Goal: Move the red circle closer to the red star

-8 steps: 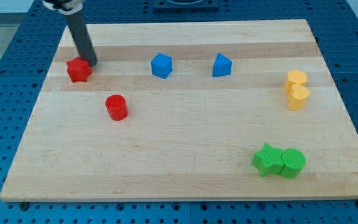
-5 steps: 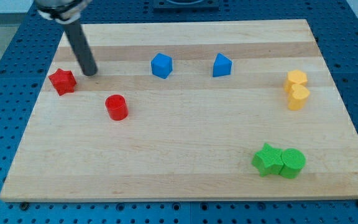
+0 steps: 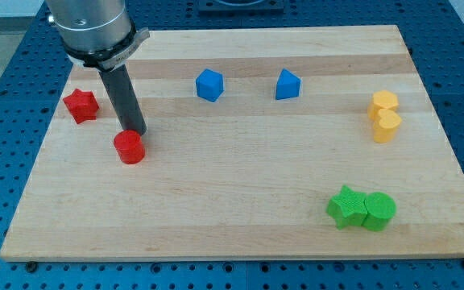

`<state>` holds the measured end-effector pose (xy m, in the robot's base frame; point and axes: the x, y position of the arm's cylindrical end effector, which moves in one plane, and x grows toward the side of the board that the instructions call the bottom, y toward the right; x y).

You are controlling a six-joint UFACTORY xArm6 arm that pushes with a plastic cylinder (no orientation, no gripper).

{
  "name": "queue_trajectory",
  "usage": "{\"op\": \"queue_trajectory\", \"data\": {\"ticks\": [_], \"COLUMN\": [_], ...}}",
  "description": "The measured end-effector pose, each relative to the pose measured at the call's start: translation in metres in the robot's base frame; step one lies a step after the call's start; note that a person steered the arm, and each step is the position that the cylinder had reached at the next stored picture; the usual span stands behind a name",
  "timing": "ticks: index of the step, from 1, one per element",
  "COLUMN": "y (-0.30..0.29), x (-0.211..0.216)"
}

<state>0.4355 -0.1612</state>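
The red circle (image 3: 129, 147), a short cylinder, sits on the wooden board (image 3: 240, 201) at the view's left. The red star (image 3: 80, 105) lies up and to the left of it, near the board's left edge. My tip (image 3: 136, 131) is at the circle's upper right edge, touching or nearly touching it. The dark rod rises from there up and to the left to the arm's grey body at the view's top left.
Two blue blocks (image 3: 209, 84) (image 3: 287, 84) sit side by side at the top middle. Two yellow blocks (image 3: 383, 103) (image 3: 387, 126) touch at the right. A green star (image 3: 345, 206) and green cylinder (image 3: 379, 211) touch at the bottom right.
The red star slid left and down early on. My tip then moved down and right to the red circle, which has shifted left and slightly down, closer to the star.
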Motion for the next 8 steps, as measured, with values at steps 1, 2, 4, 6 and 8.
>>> {"op": "queue_trajectory", "data": {"ticks": [1, 2, 4, 6, 8], "y": [0.057, 0.09, -0.001, -0.013, 0.035], "x": [-0.002, 0.022, 0.015, -0.025, 0.014]}}
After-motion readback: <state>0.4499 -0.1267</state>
